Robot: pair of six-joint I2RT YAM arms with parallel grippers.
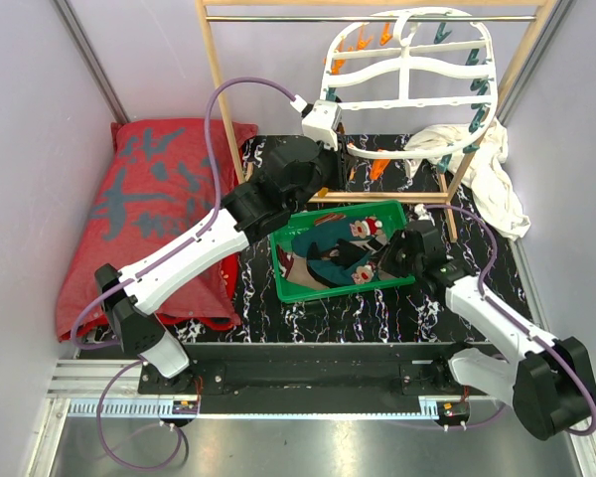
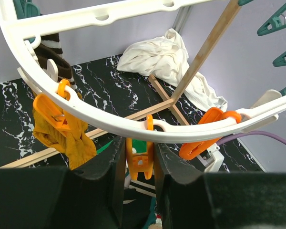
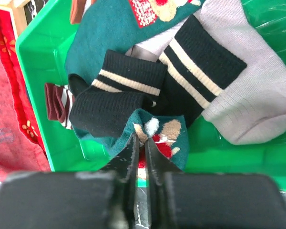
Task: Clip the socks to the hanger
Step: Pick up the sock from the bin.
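Note:
The white oval hanger [image 1: 407, 75] hangs from the wooden rack; its lower rim [image 2: 109, 119] crosses the left wrist view. My left gripper [image 2: 139, 160] is shut on an orange peg [image 2: 139, 162] under that rim, one jaw pressing on each side. A mustard-orange sock [image 2: 66, 136] hangs clipped in the neighbouring orange peg [image 2: 50, 112]. In the top view the left gripper [image 1: 340, 149] is at the hanger's lower left. My right gripper [image 3: 142, 143] is shut on the edge of a dark teal patterned sock [image 3: 164, 136] in the green bin [image 1: 377, 214]. A black sock with cream stripes [image 3: 114, 93] lies over it.
The bin also holds a grey sock [image 3: 243, 105] and a maroon striped one [image 3: 55, 102]. A light wooden rack [image 2: 205, 52] carries the hanger, and a white cloth [image 1: 492, 174] lies by its right foot. A red cloth [image 1: 149, 199] covers the table's left side.

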